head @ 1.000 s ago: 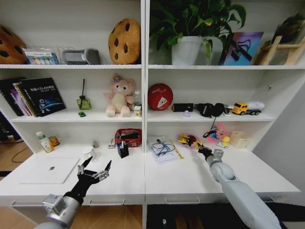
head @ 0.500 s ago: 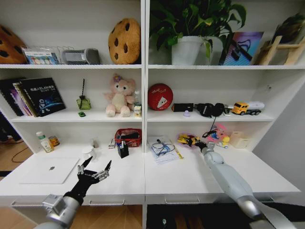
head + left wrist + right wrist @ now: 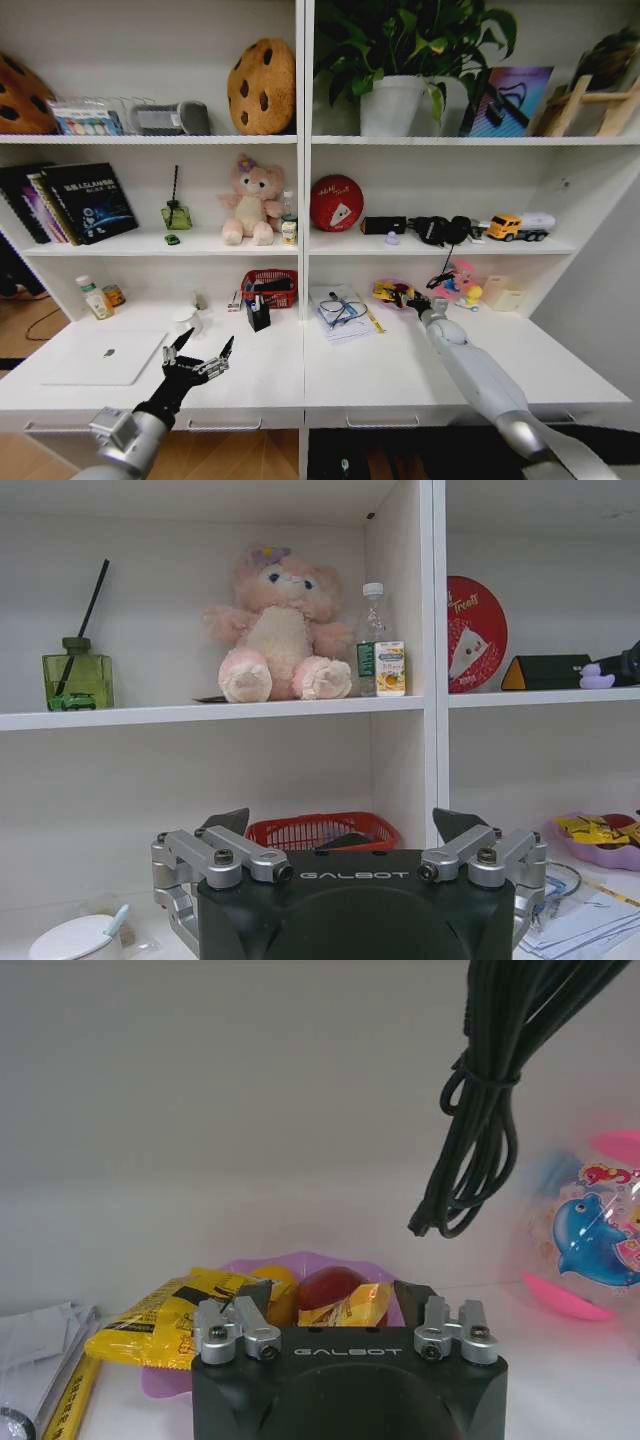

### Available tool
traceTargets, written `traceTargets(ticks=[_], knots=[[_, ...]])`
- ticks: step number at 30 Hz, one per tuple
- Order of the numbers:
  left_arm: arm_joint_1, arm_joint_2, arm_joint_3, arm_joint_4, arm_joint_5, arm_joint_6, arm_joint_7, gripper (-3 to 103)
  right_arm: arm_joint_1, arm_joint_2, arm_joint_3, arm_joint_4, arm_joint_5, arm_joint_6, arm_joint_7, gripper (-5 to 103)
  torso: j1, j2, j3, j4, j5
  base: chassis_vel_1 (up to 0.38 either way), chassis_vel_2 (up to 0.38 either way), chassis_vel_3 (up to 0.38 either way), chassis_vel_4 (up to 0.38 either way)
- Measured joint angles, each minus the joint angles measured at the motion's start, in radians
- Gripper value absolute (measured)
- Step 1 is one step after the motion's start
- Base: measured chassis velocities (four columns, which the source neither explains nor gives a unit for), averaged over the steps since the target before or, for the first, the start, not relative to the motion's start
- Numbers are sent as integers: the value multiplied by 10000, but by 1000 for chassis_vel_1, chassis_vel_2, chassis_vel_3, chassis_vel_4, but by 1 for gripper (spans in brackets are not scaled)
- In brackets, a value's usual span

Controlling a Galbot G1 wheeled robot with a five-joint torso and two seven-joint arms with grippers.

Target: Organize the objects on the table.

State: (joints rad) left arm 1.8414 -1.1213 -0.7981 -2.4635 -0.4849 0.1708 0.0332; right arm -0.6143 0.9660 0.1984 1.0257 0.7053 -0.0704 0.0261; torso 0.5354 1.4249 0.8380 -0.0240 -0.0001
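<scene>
A crinkled yellow foil packet with black print (image 3: pixel 165 1322) is lying in a shallow purple dish (image 3: pixel 310 1265), right of centre in the head view (image 3: pixel 392 292), at the back of the long white worktop (image 3: pixel 400 375). A second yellow wrapper and a reddish round item are being held in the same dish.

The packet is judged to be light, soft and slippery, likely to crumple or slide instead of resisting; a hold across a flat edge or a sealed end would probably serve best, as the middle may simply give way.

The right gripper (image 3: pixel 330 1300) is being held just before the dish, low over the worktop, its jaws standing apart with nothing between them. A bundle of black cable (image 3: pixel 480 1110) is hanging above it in the upper right of the right wrist view, and a pink ball printed with a dolphin (image 3: pixel 595 1245) is sitting at the right edge.

The left gripper (image 3: pixel 200 352) is being kept idle at the lower left of the head view, jaws spread wide and empty, beside a thin silver-white laptop (image 3: pixel 105 357). A red mesh basket (image 3: pixel 320 832) is showing beyond it.
</scene>
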Motion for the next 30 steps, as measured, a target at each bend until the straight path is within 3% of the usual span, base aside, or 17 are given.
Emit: traceTargets(ticks=[2, 3, 5, 6, 8, 11, 13, 14, 16, 18, 19, 22, 23, 24, 26, 30], knots=[[0, 0, 0, 0, 0, 1, 0, 100, -196, -78, 48, 253, 56, -1, 58, 73, 0, 0, 1, 1, 1, 0, 0, 0, 0], [0, 0, 0, 0, 0, 1, 0, 100, -563, -215, 160, 837, 229, -82, 156, 84, 0, -1, 1, 3, 3, 0, 0, 0, 0], [0, 0, 0, 0, 0, 1, 0, 100, -855, -333, 244, 1290, 315, -115, 230, 84, 1, 0, 1, 5, 2, 0, 0, 0, 0], [0, 0, 0, 0, 0, 0, 0, 100, -1486, -548, 434, 2115, 257, -120, 445, 94, 0, 0, 0, 6, -1, 0, 0, 0, 0], [0, 0, 0, 0, -1, 1, 1, 100, -2148, -719, 673, 2842, 70, -147, 744, 98, 0, -1, 0, 3, 3, 0, 0, 0, 0], [0, 0, 0, 0, 0, 0, 0, 100, -3415, -998, 1548, 4053, -598, -570, 1129, 100, 1, 0, 1, 3, 4, 0, 0, 0, 0], [0, 0, 0, 0, 0, 1, 1, 100, -5392, -1112, 3126, 5800, -1139, -789, 1275, 100, 0, 0, 0, 0, 0, 0, 0, 0, 0], [0, 0, 0, 0, 0, 1, 1, 100, -5392, -1112, 3126, 5800, -1139, -789, 1275, 100, 0, 0, 0, 0, 0, 0, 0, 0, 0], [1, 0, 0, 0, -1, 0, 1, 100, -7275, -924, 4451, 7417, -1183, -846, 1309, 100, 0, 0, 0, -2, 7, 0, 0, 0, 0], [0, 0, 0, 0, 0, 0, -3, 100, -9388, -456, 5936, 9050, -1373, -727, 1228, 100, -1, 1, -2, 2, -5, 0, 0, 0, 0], [0, 0, 0, 0, 0, 0, -3, 100, -9388, -456, 5936, 9050, -1373, -727, 1228, 100, -1, 1, -2, 2, -5, 0, 0, 0, 0], [0, 1, 0, 0, 0, 0, 1, 100, -12415, 885, 7186, 11250, -1877, -116, 927, 100, -3, 2, -2, -1, -6, 0, 0, 0, 0], [0, 0, 0, 0, 0, 1, -1, 100, -13058, 1431, 7317, 11698, -2136, 196, 872, 100, -3, 2, -3, -1, -4, 0, 0, 0, 0], [0, 0, 0, 0, 0, 1, -1, 100, -13058, 1431, 7317, 11698, -2136, 196, 872, 100, -3, 2, -3, -1, -4, 0, 0, 0, 0], [0, 0, 0, 0, 0, 0, -4, 100, -14373, 2699, 7348, 12478, -2754, 996, 770, 100, -3, 2, -2, -2, 0, 0, 0, 0, 0], [0, 0, 0, 0, 0, 1, 0, 100, -15410, 3485, 7028, 12955, -3423, 1661, 733, 100, -2, 2, -1, 2, -5, 0, 0, 0, 0]])
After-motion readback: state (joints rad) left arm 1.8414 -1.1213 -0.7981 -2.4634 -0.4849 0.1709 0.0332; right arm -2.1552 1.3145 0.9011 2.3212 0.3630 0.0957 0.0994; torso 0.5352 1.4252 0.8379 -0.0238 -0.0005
